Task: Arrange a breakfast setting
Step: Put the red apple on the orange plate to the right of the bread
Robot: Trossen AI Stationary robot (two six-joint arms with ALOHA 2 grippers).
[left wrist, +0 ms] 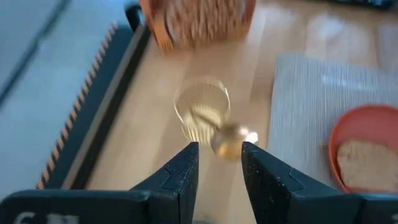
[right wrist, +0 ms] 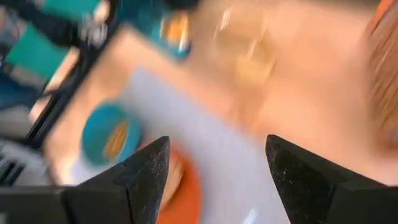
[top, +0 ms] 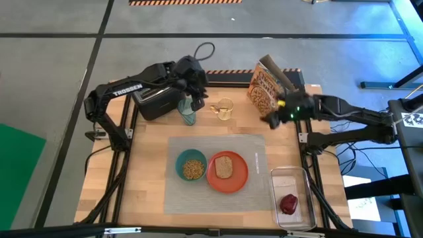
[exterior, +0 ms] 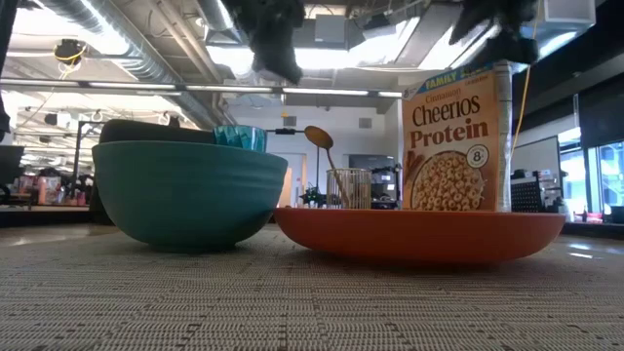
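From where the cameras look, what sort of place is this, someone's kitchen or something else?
Probably a robotics lab or workshop, not a kitchen. The wooden table sits in a black metal frame on a grey concrete floor, exposed ducts run across the ceiling, and the placemat with breakfast things looks staged.

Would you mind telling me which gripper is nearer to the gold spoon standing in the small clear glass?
The left. The left gripper hovers open just beside the gold spoon in its clear glass, above the teal cup. The right gripper, also open, sits farther off, by the cereal box.
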